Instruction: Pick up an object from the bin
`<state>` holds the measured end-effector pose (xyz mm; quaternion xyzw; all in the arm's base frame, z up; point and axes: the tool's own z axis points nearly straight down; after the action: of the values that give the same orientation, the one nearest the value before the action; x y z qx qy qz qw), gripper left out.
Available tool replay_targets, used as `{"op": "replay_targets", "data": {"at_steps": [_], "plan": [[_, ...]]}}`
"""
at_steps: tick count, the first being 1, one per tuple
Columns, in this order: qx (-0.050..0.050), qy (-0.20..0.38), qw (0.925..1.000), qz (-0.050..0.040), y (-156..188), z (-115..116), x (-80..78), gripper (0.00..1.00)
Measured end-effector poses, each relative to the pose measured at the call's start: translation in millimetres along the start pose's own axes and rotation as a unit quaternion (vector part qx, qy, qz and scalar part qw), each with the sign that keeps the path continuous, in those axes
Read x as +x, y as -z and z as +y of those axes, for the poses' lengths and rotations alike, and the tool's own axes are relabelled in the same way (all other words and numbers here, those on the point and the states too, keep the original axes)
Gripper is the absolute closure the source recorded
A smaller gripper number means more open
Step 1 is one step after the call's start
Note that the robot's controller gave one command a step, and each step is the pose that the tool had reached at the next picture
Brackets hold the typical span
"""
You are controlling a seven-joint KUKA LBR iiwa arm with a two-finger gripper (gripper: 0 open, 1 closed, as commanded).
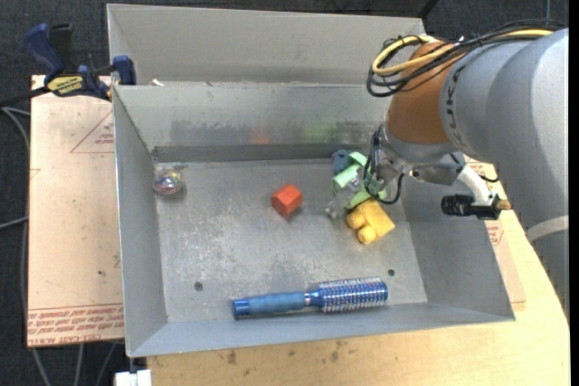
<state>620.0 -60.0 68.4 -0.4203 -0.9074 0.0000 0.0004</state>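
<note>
My gripper (382, 174) is low at the right back of the bin, under the arm's orange cover. It hangs over a small cluster of toys. A light green piece (348, 175) lies just to its left, with a small blue piece (341, 160) behind that. A yellow block (371, 222) sits on the floor right below the gripper, seemingly touching it. A small grey bit (336, 211) lies to the left of the yellow block.
A red cube (287, 201) rests mid-bin, left of the cluster. A blue hairbrush (312, 298) lies along the front wall. A clear ball (168, 184) sits in the left back corner. The arm covers the bin's right rim.
</note>
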Motion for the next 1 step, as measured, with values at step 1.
{"op": "replay_targets", "data": {"at_steps": [1], "plan": [[-0.001, 0.002, 1.0000, -0.0010, 0.5, 0.9, -0.1, 0.00]]}}
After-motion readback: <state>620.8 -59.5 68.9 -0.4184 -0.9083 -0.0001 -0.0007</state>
